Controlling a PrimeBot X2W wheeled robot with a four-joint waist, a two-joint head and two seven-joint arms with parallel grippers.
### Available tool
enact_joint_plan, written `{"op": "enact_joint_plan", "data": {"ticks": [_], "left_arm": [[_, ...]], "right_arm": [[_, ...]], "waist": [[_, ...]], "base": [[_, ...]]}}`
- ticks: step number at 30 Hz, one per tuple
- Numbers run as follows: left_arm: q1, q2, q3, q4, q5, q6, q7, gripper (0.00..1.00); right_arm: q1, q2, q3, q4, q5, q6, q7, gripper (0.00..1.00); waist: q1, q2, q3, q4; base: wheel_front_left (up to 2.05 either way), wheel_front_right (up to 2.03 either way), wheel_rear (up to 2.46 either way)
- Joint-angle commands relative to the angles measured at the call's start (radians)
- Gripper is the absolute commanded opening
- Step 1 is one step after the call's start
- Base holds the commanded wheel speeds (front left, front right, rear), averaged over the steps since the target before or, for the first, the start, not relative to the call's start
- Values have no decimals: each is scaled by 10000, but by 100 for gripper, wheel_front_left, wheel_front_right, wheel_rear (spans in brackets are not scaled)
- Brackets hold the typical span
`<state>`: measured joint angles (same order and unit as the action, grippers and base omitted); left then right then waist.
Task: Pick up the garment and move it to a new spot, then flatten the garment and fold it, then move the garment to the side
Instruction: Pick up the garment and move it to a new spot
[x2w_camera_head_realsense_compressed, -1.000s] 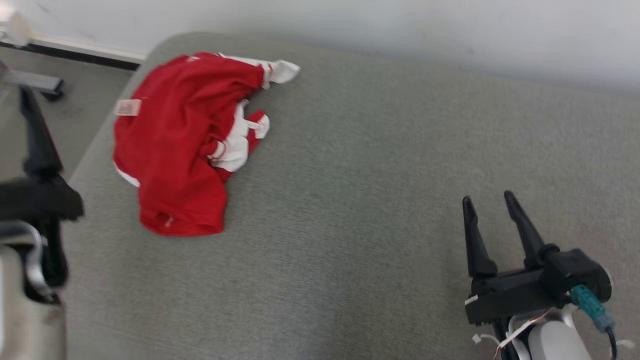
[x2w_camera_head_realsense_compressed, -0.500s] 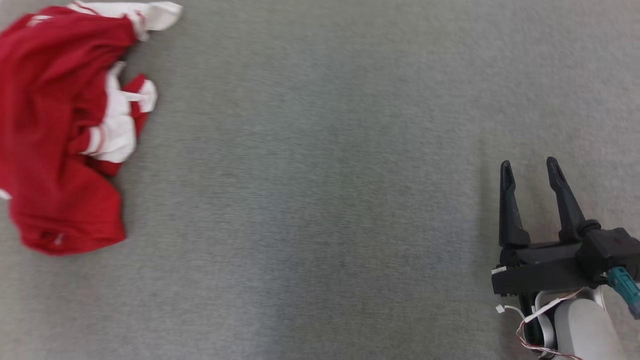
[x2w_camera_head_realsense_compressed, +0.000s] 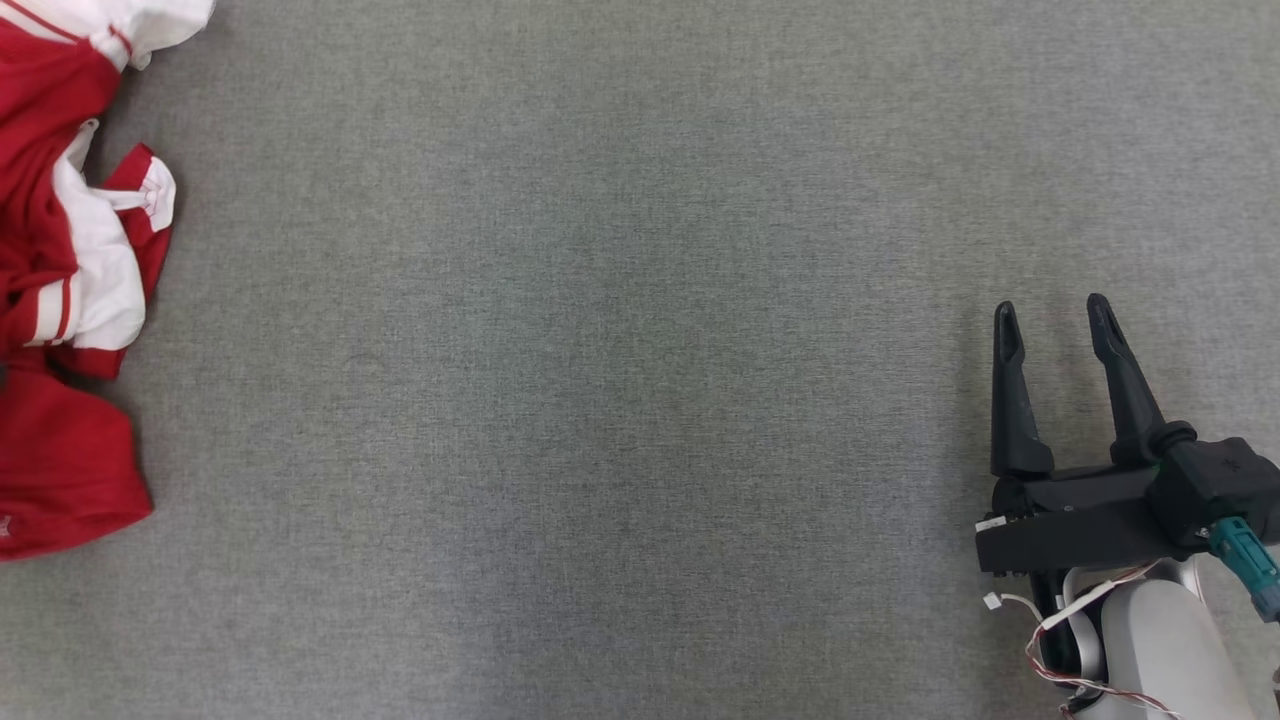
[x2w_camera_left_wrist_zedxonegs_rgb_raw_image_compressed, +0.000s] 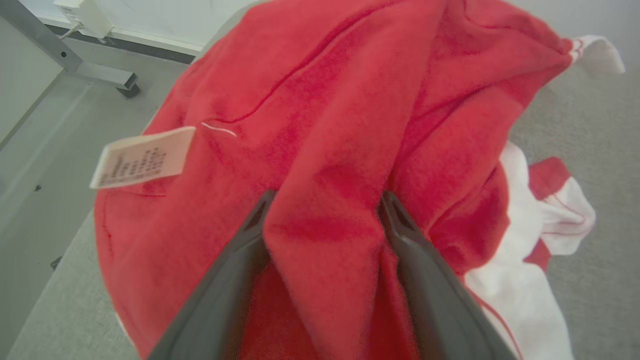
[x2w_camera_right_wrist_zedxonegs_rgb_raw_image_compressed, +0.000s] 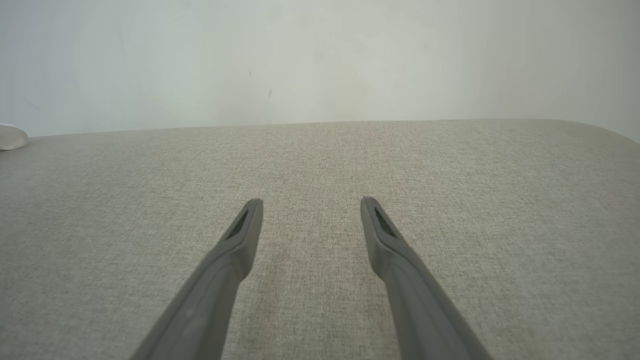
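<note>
The garment (x2w_camera_head_realsense_compressed: 55, 470) is a crumpled red and white top lying at the far left edge of the head view, partly cut off by the frame. In the left wrist view the garment (x2w_camera_left_wrist_zedxonegs_rgb_raw_image_compressed: 325, 100) is seen from close up. My left gripper (x2w_camera_left_wrist_zedxonegs_rgb_raw_image_compressed: 327, 196) is pressed down into it, open, with a raised ridge of red fabric standing between its two fingers. A white care label (x2w_camera_left_wrist_zedxonegs_rgb_raw_image_compressed: 142, 157) sticks out at the left. My right gripper (x2w_camera_head_realsense_compressed: 1050, 315) hovers open at the lower right, far from the garment, with nothing between its fingers (x2w_camera_right_wrist_zedxonegs_rgb_raw_image_compressed: 245, 225).
A wide grey fabric surface (x2w_camera_head_realsense_compressed: 600, 400) stretches between the garment and my right gripper. Behind it stands a pale wall (x2w_camera_right_wrist_zedxonegs_rgb_raw_image_compressed: 320, 50). Left of the garment the surface's rounded edge drops to the floor, where a metal frame leg with a caster (x2w_camera_left_wrist_zedxonegs_rgb_raw_image_compressed: 95, 75) stands.
The head camera has swung right and down, so the garment has slid to the picture's left edge and the left arm has left that view. The right gripper stays open.
</note>
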<state>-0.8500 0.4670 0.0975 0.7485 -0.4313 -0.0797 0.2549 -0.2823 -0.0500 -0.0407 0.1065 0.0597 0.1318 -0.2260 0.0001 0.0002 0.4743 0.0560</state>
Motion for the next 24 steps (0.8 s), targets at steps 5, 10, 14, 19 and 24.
{"op": "enact_joint_plan", "data": {"ticks": [5,10,14,19,24], "left_arm": [[50,197,-75,678,26,-27,-481,0],[-321,422,-144,471,363,108,-1703,0],[-652,601,-244,58,542,67,-2508,0],[-1283,623,-550,-1050,773,0,-3001,0],[-1861,436,-1076,-2716,1028,-26,-2633,0]], "right_arm": [[-48,-10,88,199,182,-21,-111,100],[130,-9,138,442,361,-21,-194,100],[194,-11,214,652,545,-21,-268,100],[285,-11,301,940,784,-21,-332,100],[309,-10,381,1179,1044,-21,-383,100]], "waist": [[-1,-2,-246,-177],[-1,-2,-672,-145],[-1,-2,-1045,-144],[-1,-2,-1523,-222],[-1,-2,-1896,-549]], "base": [[0,0,0],[0,0,0],[0,0,0],[0,0,0],[0,0,0]]}}
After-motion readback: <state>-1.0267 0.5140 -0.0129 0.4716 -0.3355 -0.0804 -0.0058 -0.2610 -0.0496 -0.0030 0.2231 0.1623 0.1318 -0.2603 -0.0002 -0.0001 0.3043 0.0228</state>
